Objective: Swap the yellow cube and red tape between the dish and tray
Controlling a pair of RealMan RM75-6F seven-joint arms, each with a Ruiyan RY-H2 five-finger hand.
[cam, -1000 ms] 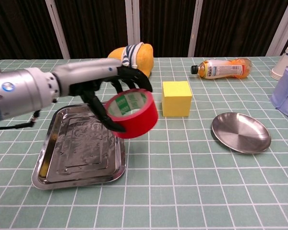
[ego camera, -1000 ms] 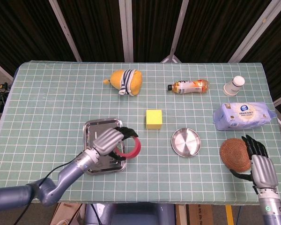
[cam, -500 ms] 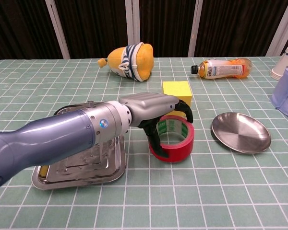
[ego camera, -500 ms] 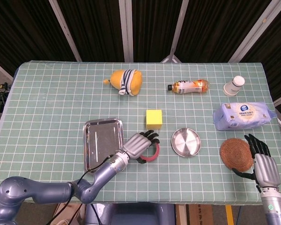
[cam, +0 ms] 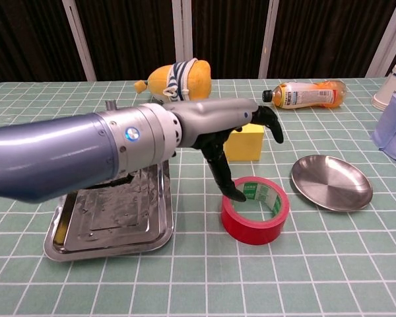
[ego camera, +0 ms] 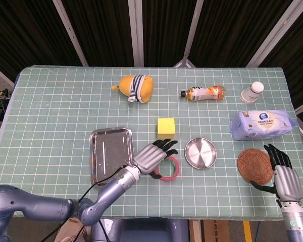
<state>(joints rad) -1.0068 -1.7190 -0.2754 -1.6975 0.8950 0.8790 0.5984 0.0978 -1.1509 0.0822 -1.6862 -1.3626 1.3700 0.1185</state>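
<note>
The left robot hand (cam: 241, 142) reaches out from the long grey forearm that crosses the chest view from the left, palm turned down, its dark fingers (cam: 272, 125) spread and hanging above the red tape (cam: 255, 210). The thumb points down toward the near rim of the roll; whether it touches is hard to tell, but nothing is gripped and the fingers stand apart, so the robot hand is released. In the head view this left robot hand (ego camera: 154, 157) sits just at 9 o'clock of the red tape (ego camera: 169, 170), covering part of its rim.

The red tape lies flat on the bench (ego camera: 60, 111), between the tray (ego camera: 110, 154) at its 9 o'clock and the dish (ego camera: 200, 153) at its 2 o'clock, touching neither. The yellow cube (ego camera: 166, 126) stands on the bench at 12 o'clock of the tape, apart from both tray and dish. In the chest view the arm hides part of the yellow cube (cam: 247, 142).

The right robot hand (ego camera: 282, 173) stays low at the bench's 4 o'clock edge, level, fingers apart and holding nothing, just beside a woven coaster (ego camera: 253, 165).

Along the far side lie a plush toy (ego camera: 134, 88), a bottle (ego camera: 204, 93) on its side, a paper cup (ego camera: 252, 92) and a pack of wipes (ego camera: 262, 124).
</note>
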